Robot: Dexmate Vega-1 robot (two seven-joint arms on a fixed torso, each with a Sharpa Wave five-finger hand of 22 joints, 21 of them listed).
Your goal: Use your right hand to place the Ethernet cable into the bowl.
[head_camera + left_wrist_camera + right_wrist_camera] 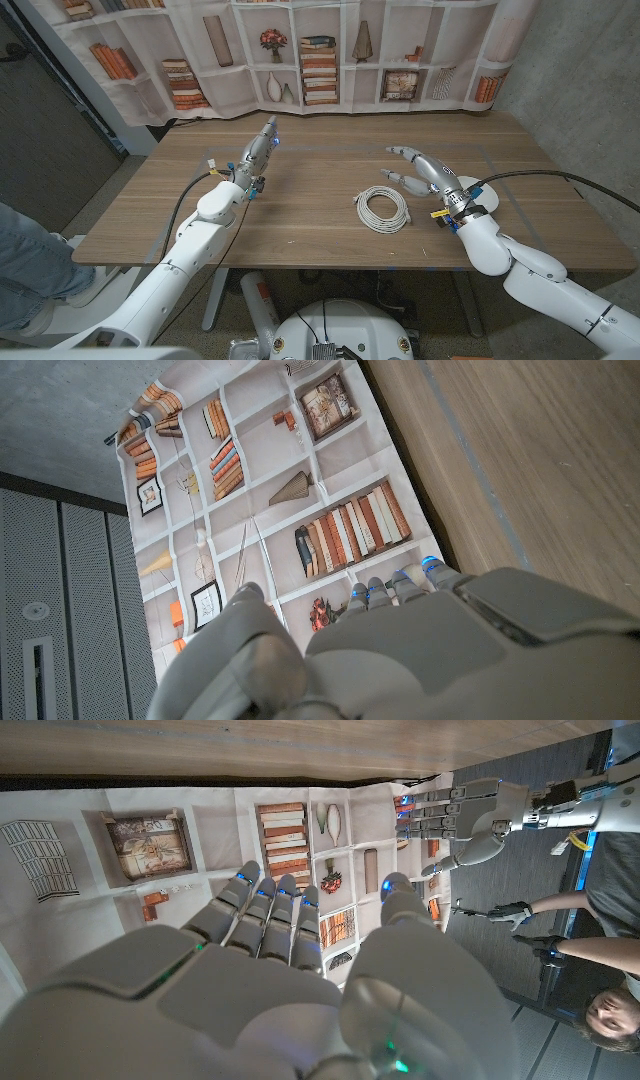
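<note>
A white Ethernet cable, wound into a loose coil, lies on the wooden table right of its middle. My right hand hovers just beyond and to the right of the coil, fingers spread, holding nothing and not touching the cable. Its back, with the fingers reaching out, also fills the lower part of the right wrist view. My left hand is raised over the left half of the table, fingers stretched out and empty. It appears in its own wrist view and in the right wrist view.
A curtain printed with bookshelves hangs behind the table's far edge. A person's jeans-clad leg is at the left edge of the head view. The same person, wearing black gloves, stands off to the side in the right wrist view.
</note>
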